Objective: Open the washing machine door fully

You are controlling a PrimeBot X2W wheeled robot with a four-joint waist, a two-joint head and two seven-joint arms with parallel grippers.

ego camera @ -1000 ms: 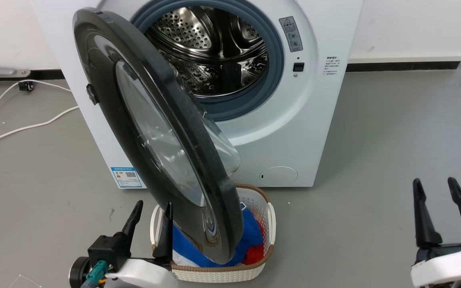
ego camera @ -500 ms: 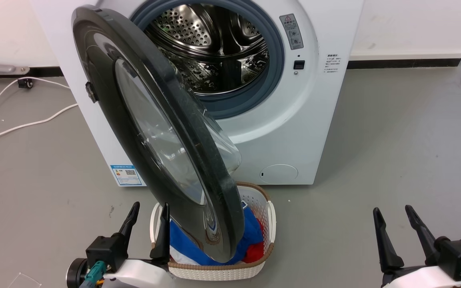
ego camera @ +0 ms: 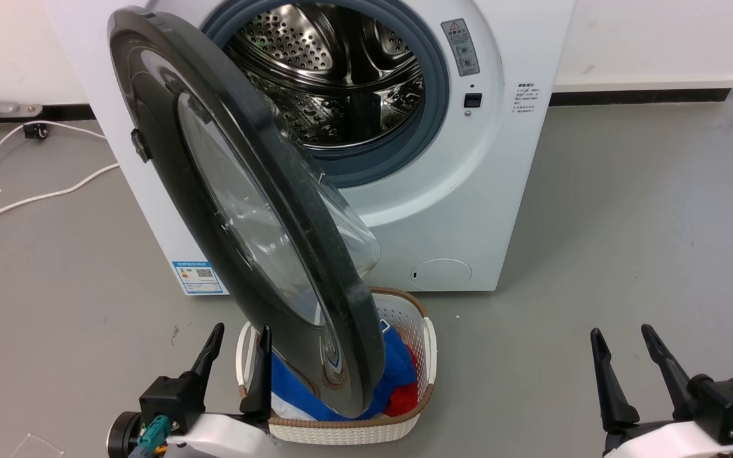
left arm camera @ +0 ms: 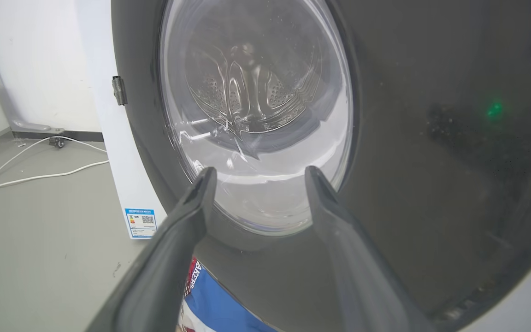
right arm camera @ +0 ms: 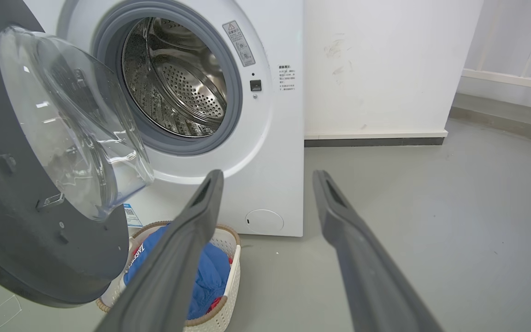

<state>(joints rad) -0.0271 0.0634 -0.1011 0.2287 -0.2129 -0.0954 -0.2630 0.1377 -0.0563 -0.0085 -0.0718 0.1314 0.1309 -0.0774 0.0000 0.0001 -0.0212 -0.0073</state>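
You see the door [ego camera: 245,216], a glossy black disc with a clear bulging bowl, standing half-open from the machine [ego camera: 468,210] over the basket [ego camera: 428,356], left gripper [ego camera: 241,329] beside it and right gripper [ego camera: 621,331] apart, both spread and empty.

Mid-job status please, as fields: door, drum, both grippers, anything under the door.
door: washing machine door partly open, hinged at the robot's left, not fully swung back
drum: drum exposed, visible part looks empty
left gripper: left gripper open, at the door's outer face; contact unclear
right gripper: right gripper open, holding nothing, apart from the door
under door: laundry basket with blue and red clothes, before the washing machine
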